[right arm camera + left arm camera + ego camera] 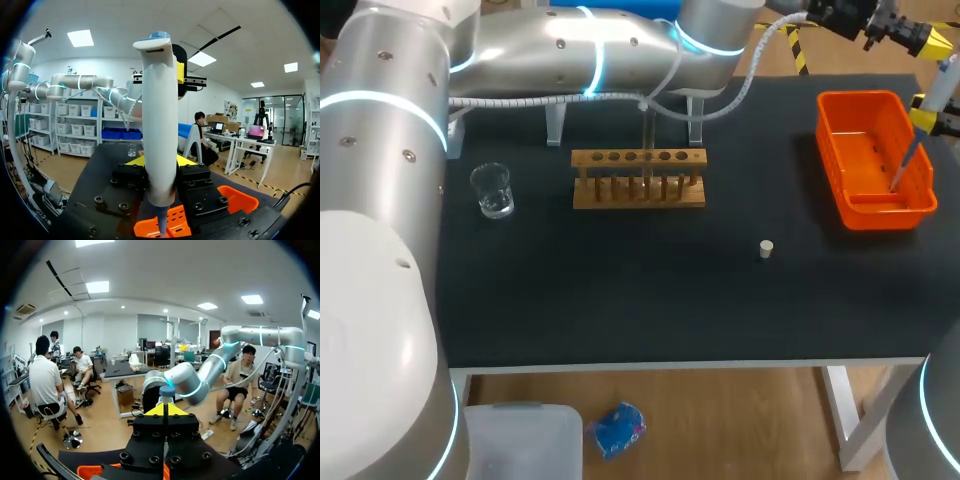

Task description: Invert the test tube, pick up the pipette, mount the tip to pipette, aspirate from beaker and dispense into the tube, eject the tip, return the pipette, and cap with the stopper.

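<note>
My right gripper (926,116) (160,161) is shut on the white pipette (940,85) (159,120), held upright at the table's right edge. The pipette's thin tip (903,165) (162,226) points down into the orange bin (875,130). My left arm crosses the back of the table. Its gripper (924,40) (165,409) is shut and empty, right at the pipette's blue top button (167,390) (160,35). A test tube (647,150) stands upright in the wooden rack (638,190). The glass beaker (492,190) is at the left. The small stopper (766,248) lies right of centre.
The orange bin (240,197) (90,471) sits at the right side of the black mat, under both grippers. The left arm's long silver links (580,50) span the table's back edge above the rack.
</note>
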{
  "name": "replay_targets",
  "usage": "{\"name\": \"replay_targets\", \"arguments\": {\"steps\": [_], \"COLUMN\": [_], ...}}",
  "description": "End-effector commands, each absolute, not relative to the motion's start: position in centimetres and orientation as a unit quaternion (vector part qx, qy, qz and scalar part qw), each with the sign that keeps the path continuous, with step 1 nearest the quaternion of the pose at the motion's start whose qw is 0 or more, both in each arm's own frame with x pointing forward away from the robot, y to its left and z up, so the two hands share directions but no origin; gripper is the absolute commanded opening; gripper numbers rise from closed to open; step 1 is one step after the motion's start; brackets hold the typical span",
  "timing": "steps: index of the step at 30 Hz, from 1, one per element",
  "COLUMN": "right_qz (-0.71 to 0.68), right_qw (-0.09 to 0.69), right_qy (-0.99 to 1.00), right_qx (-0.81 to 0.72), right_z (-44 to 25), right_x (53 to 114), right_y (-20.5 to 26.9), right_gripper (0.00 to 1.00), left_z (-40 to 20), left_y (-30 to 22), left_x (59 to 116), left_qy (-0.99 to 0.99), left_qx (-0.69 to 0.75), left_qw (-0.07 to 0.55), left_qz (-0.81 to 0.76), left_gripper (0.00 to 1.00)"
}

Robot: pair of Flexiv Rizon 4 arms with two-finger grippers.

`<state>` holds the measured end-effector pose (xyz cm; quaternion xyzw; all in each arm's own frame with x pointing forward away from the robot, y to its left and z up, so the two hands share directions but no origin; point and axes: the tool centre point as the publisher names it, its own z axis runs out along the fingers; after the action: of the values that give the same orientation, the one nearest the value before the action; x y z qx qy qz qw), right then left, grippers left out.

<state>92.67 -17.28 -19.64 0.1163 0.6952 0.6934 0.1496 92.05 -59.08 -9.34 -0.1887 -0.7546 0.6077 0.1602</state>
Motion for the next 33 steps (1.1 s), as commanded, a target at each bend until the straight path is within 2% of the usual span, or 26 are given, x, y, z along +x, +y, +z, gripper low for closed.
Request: {"name": "replay_targets", "arguments": {"steps": [1,17,33], "right_qz": [0.693,0.693,0.693], "right_qw": [0.149,0.149,0.149], "right_qy": [0.696,0.696,0.696], "right_qx": [0.116,0.116,0.116], "right_z": [-18.9,-18.9,-18.9], "right_x": [92.8,92.8,92.8], "right_y": [-17.2,-17.2,-17.2], "right_gripper": [0.00,0.00,0.00], "left_z": [-10.4,-10.8,-4.9], "left_y": [-59.4,-59.3,-57.9], "left_x": [92.1,91.7,92.3], "left_qy": [-0.753,-0.750,-0.761], "left_qx": [-0.190,-0.183,-0.192], "left_qw": [0.164,0.164,0.107], "left_qz": [0.608,0.614,0.610], "left_gripper": [0.00,0.00,0.00]}}
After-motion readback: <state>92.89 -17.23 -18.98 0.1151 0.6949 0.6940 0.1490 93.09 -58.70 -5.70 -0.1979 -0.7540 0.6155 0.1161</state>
